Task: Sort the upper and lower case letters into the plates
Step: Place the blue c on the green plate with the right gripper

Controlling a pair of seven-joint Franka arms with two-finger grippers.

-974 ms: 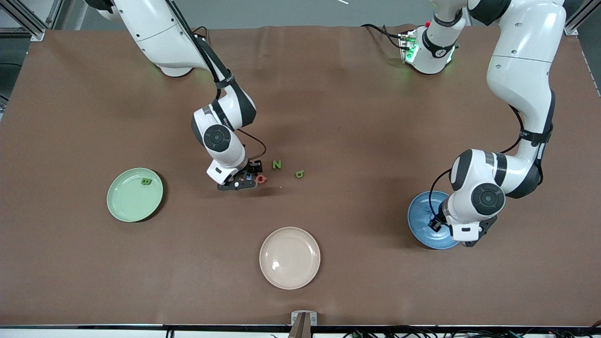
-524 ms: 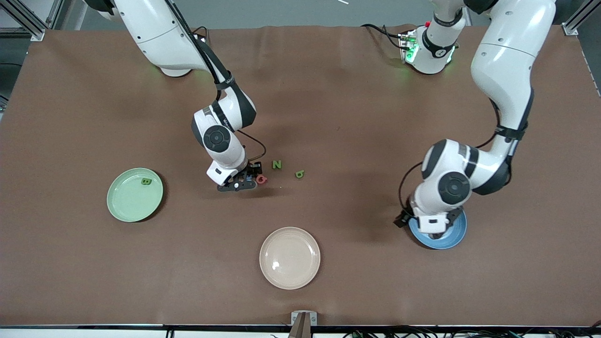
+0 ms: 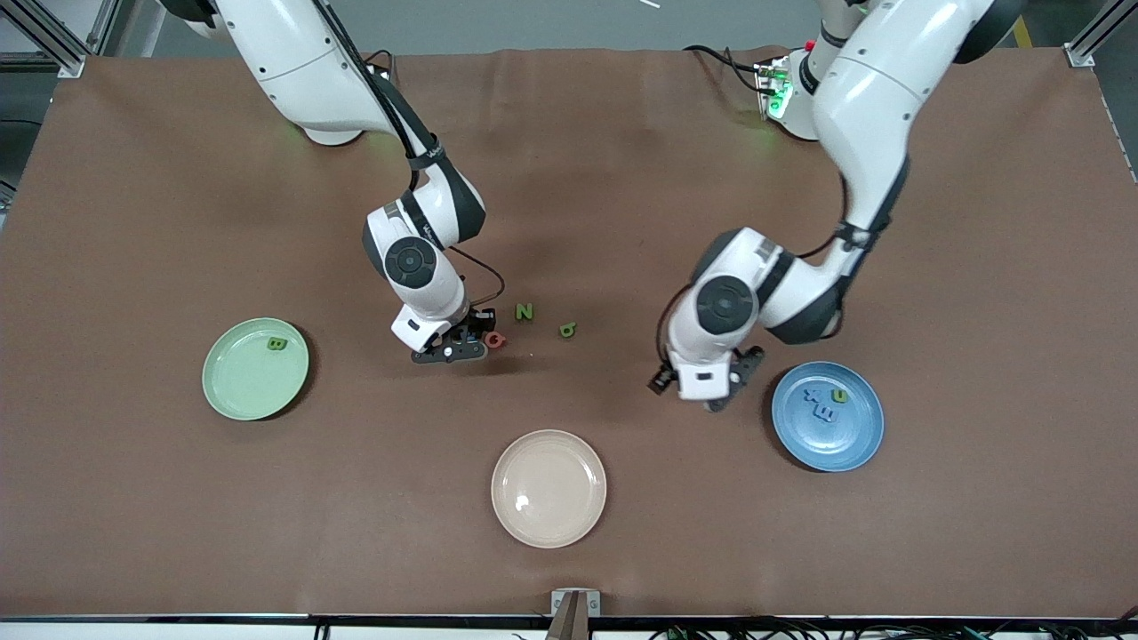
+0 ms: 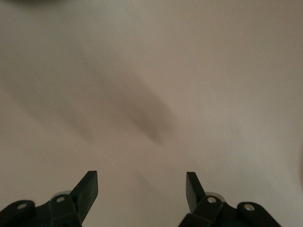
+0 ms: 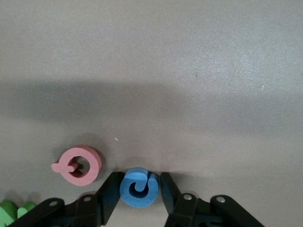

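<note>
Surface: brown table, grey floor past its edge
Open room: wide bare margins around all three plates
Right gripper: low on the table, fingers pinching a blue letter; pink letter just beside
Left gripper: spread, empty, beside the blue plate
Blue plate: three letters
Mint plate: one green letter
Loose: green N, small green letter

In the front view the right pincer hides the blue letter between its fingers. Beside that pincer, a green letter is cut off by the right wrist view's edge. Under the left pincer the counter shows only as a blur.
</note>
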